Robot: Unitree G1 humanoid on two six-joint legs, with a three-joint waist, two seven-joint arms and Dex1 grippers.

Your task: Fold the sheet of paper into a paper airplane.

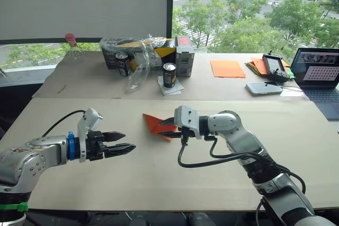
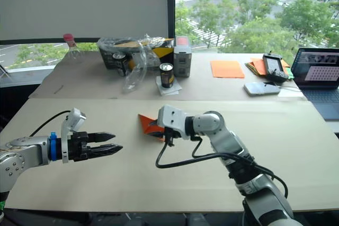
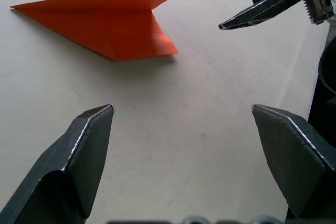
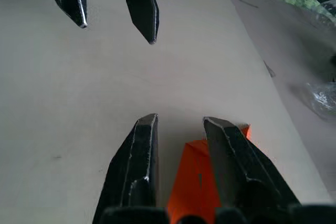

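Your left gripper hovered over the table with its fingers spread apart and nothing between them. The plane lay folded near the table's middle. Your right gripper sat just above it, fingers parted and not clamping the paper.

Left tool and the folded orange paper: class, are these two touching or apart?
Apart. In the left wrist view, bare table shows between the open fingers of the left tool and the paper airplane, which lies flat beyond them.
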